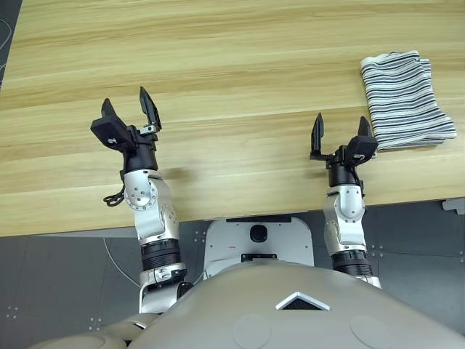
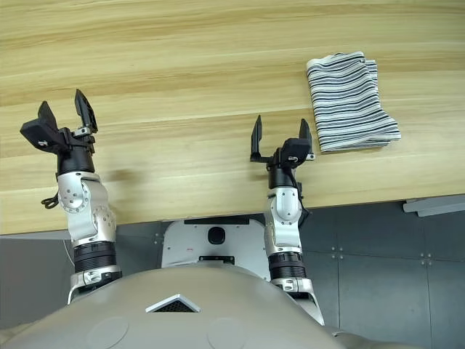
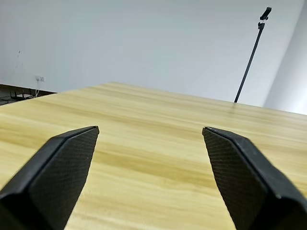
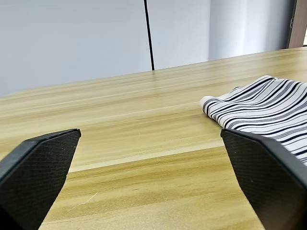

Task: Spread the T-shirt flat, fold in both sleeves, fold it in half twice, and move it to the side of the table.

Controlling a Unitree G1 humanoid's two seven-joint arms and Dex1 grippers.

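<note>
While the folded T-shirt (image 1: 407, 100) lies on the right part of the table (image 1: 218, 51), both grippers are open and hold nothing.

The shirt has black and white stripes and is folded into a small, neat bundle on the wood. The right gripper (image 1: 341, 118) is over the near edge of the table, close to the shirt but not touching it, and its two fingers are spread far apart. The left gripper (image 1: 125, 97) is well away on the left side, also over the wood, with its fingers not quite as wide.
</note>
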